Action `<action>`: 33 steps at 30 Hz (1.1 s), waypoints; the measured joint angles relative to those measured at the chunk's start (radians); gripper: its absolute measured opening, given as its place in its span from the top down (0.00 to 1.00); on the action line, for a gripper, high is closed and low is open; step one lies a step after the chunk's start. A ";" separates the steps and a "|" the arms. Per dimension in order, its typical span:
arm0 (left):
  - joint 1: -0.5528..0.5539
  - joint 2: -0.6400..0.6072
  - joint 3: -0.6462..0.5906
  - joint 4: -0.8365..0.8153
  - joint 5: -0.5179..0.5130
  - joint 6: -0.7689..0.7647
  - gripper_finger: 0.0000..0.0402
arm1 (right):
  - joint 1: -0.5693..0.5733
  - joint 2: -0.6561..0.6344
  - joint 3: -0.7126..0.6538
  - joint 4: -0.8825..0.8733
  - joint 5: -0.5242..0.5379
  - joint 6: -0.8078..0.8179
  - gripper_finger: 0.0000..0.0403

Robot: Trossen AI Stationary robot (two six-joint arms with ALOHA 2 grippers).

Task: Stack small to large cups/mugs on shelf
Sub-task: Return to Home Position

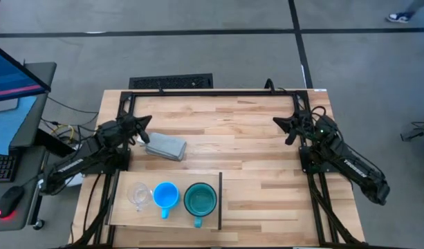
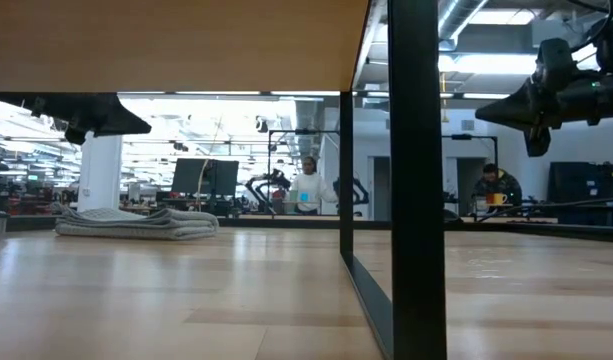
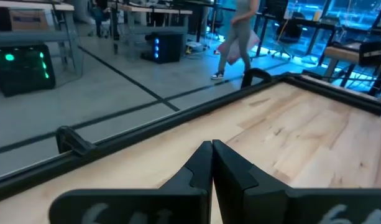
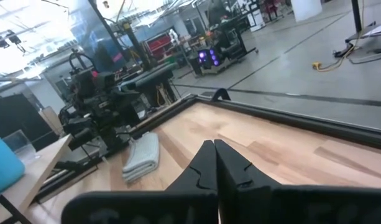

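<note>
On the shelf (image 1: 122,207), the three vessels stood in a row, small to large: the clear cup (image 1: 138,195) at the left end, the bright-blue mug (image 1: 166,196) just beside it in the middle, and the larger teal-green mug (image 1: 200,199) next to that, close to the shelf's dark edge. Both mug handles pointed toward the edge of the table (image 1: 253,159) where the shelf sat. All three stood upright with their mouths up, and nothing held them.

Behind the shelf, toward the middle of the table's left side, lay a folded grey cloth (image 1: 166,147). The left gripper (image 1: 144,124) hung just beside the cloth's far-left corner, above the table, its jaws pressed together with nothing between them. The right gripper (image 1: 279,123) hung over the table's right side, well apart from the shelf and the cloth, with its jaws likewise closed tight and empty. The two arms faced each other across the bare wood.

Beyond the table, in the room, a person in a light top (image 2: 308,185) stood far off, and another person (image 2: 498,185) sat at a desk.
</note>
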 joint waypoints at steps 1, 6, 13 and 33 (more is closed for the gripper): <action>0.000 0.000 0.000 0.000 0.001 0.002 1.00 | 0.000 0.000 0.000 0.000 -0.001 0.000 0.99; 0.000 0.003 0.000 0.000 0.004 0.003 1.00 | 0.000 0.004 0.000 0.000 -0.001 0.000 0.98; 0.000 0.003 -0.001 -0.002 0.002 0.043 1.00 | -0.001 0.004 0.000 -0.001 0.001 0.000 0.99; 0.000 0.003 -0.003 -0.004 -0.001 0.032 1.00 | -0.001 0.004 0.000 -0.001 0.001 0.000 0.87</action>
